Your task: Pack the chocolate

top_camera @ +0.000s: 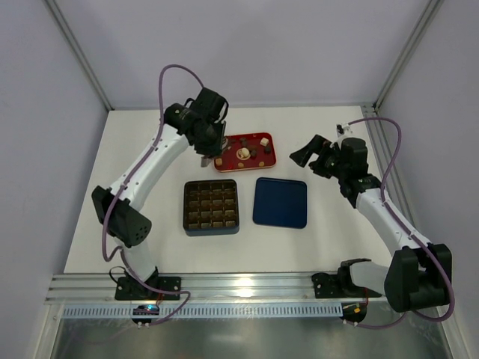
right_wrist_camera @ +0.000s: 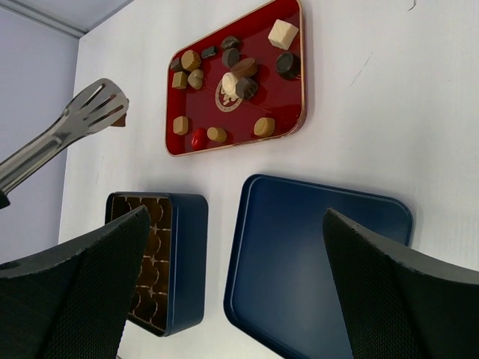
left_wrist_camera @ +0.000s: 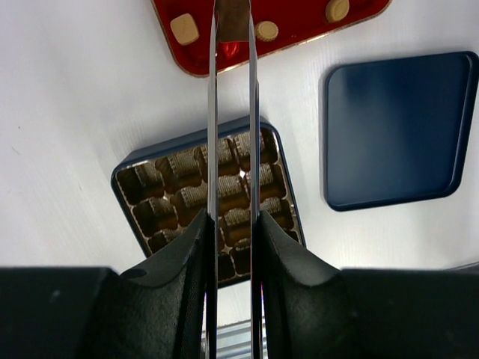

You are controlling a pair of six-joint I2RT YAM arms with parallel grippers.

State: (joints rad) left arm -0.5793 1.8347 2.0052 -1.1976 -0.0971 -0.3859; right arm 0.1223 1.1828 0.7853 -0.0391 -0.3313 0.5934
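Tongs [right_wrist_camera: 69, 126] pinching a chocolate [left_wrist_camera: 233, 16] sit clamped in the left tool [left_wrist_camera: 232, 221]; right tool [right_wrist_camera: 236, 215] hovers spread apart.

Tray [right_wrist_camera: 288, 105] red, thin gold rim, pale emblem printed in the middle. Chocolates [right_wrist_camera: 263, 127] on it are mixed: dark brown, tan, cream; one piece [right_wrist_camera: 198, 138] shiny red. Box [right_wrist_camera: 191, 262] navy outside, inside a grid of ribbed golden-brown cups. Lid [right_wrist_camera: 299, 262] plain navy blue, no pattern. Table [top_camera: 322, 239] white. Tongs [right_wrist_camera: 82, 120] silver metal, slotted tips. Left gripper [left_wrist_camera: 232, 217] and right gripper [right_wrist_camera: 236, 217] black, the right one's fingers finely grainy. Arms [top_camera: 146, 168] white with black joints, cables [top_camera: 177, 66] purple. Walls [top_camera: 45, 149] pale lilac-grey.
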